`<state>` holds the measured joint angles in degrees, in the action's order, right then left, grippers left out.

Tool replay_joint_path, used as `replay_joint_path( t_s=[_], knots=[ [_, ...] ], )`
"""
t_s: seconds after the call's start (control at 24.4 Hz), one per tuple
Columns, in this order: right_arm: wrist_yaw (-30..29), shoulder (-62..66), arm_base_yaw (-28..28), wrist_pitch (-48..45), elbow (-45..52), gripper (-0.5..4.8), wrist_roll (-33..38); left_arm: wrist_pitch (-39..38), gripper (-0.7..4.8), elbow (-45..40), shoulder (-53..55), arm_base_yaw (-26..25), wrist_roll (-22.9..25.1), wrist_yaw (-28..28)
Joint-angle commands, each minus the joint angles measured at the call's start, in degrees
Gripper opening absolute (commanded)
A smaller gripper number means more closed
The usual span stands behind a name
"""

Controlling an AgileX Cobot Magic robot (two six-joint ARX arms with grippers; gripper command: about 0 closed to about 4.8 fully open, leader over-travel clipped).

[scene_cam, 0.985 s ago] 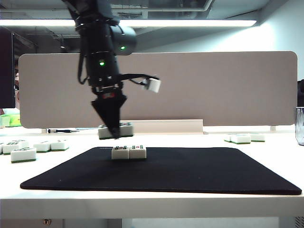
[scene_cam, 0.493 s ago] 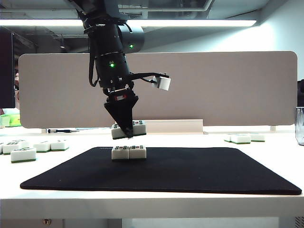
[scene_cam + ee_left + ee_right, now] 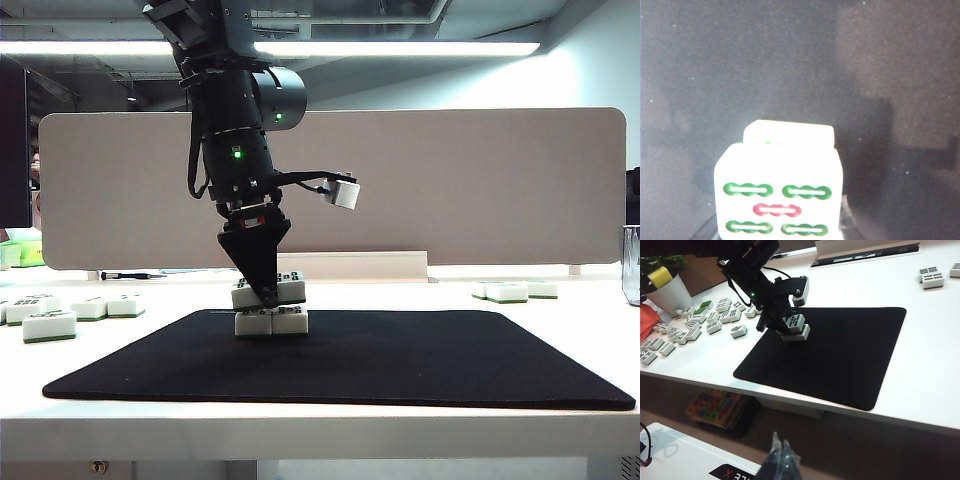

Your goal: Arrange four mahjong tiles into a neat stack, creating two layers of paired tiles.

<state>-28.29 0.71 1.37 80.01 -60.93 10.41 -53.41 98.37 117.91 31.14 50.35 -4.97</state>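
left gripper (image 3: 265, 297) points down over the left part of the black mat (image 3: 420, 365), jaws part closed on a pair of tiles (image 3: 268, 289). held pair sits just above the lower pair (image 3: 271, 321) on the mat, tilted a little; contact unclear. right gripper (image 3: 781, 454) hangs well off the table's near edge, fingers together, nothing in them. loose tiles (image 3: 48, 324) lie on the table (image 3: 600, 320) to the left.

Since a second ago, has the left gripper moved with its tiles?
Yes. The left gripper has carried its held tiles rightward and down, to just above the bottom pair on the black mat.
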Motion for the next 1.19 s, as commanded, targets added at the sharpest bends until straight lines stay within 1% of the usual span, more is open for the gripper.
replay_joint_path(
  t_s=[0.04,0.12,0.49,0.7,0.74,0.78,0.86,1.19],
  knots=[
    [-0.1,-0.7,0.0,-0.8,-0.2,-0.01,-0.2,-0.2,1.12,0.2,0.0,0.0,0.2,-0.2],
    [-0.2,-0.7,0.0,-0.8,-0.2,-0.01,-0.2,-0.8,1.21,0.2,0.5,0.0,0.2,-0.2],
    [-0.2,-0.7,0.0,-0.8,-0.2,-0.01,-0.2,0.5,1.21,0.2,1.4,0.0,0.2,-0.2],
    [-0.2,-0.7,0.0,-0.8,-0.2,-0.01,-0.2,2.3,1.22,0.2,1.4,0.0,0.2,-0.2],
    [-0.2,-0.7,0.0,-0.8,-0.2,-0.01,-0.2,2.7,1.32,0.2,1.4,0.0,0.2,-0.2],
    [-0.2,-0.7,0.0,-0.8,-0.2,-0.01,-0.2,2.8,1.73,0.2,1.4,0.0,0.2,-0.4],
    [-0.2,-0.7,0.0,-0.8,-0.2,-0.01,-0.2,2.7,2.13,0.2,1.4,0.0,0.2,-0.4],
    [-0.1,-0.7,0.0,-0.8,-0.2,-0.01,-0.2,-0.4,2.11,0.2,1.4,0.0,0.2,-0.4]
  ],
)
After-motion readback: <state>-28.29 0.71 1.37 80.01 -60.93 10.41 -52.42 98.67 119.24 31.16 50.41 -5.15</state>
